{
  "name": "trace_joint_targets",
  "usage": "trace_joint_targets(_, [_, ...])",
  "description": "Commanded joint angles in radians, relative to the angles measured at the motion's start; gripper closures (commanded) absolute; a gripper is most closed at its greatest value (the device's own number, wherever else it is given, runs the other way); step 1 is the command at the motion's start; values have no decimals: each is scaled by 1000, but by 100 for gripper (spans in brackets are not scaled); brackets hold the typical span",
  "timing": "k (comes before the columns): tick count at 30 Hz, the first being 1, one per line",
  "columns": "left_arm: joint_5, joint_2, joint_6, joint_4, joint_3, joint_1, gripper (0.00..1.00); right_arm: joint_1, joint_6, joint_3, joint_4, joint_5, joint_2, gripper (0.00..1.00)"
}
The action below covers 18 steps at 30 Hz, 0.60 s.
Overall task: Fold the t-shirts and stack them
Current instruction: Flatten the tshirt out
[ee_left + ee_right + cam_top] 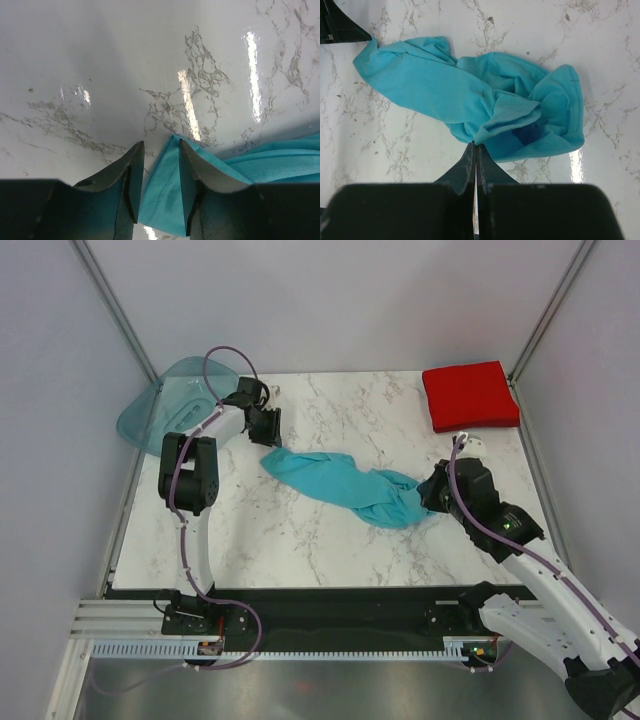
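well, the teal shirt (345,483) lay in the middle of the table (300,550), bunched up in a long lumpy heap, not flat at all. the red shirt (469,395) sat far off in the back right corner, folded into a neat square. a see-through teal tray (160,405) sat in the back left corner, apart from both shirts.

the left gripper (159,150) was down at the left end of the teal shirt. its jaws stood apart with a corner of the cloth between them, so it was loose and not squeezing. the right gripper (475,146) was at the other end, by the thick wad of folds. its jaws were pressed tight together, with the tip right at the cloth's edge. i could not tell if a tiny bit of cloth was caught in there.

the teal shirt looked very light and floppy. it would likely droop when lifted and slide easily on the shiny table. it would not break. a grab in the fat middle would only lift a lump. the best places to hold looked like the edges: the corner between the left jaws, and a hem on the right side, so both arms could pull it wide and flat. the wad on the right looked tangled, so a pinch there could catch two layers at once.
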Motion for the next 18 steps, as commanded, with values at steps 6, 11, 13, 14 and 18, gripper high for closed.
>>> trace_joint_targets(6, [94, 3, 21, -10, -25, -8, 61, -1, -16, 6, 43, -12, 19, 100])
trace_joint_targets(11, [188, -22, -72, -10, -52, -6, 98, -1, -16, 26, 58, 16, 50, 100])
trace_joint_targets(13, [165, -71, -129, -16, -54, -3, 98, -2, -22, 66, 58, 91, 68, 100])
trace_joint_targets(14, [154, -92, -151, -16, -48, 1, 98, -2, -27, 90, 55, 128, 94, 100])
trace_joint_targets(18, [111, -224, -279, -19, 34, 34, 98, -47, -93, 309, 81, 312, 221, 100])
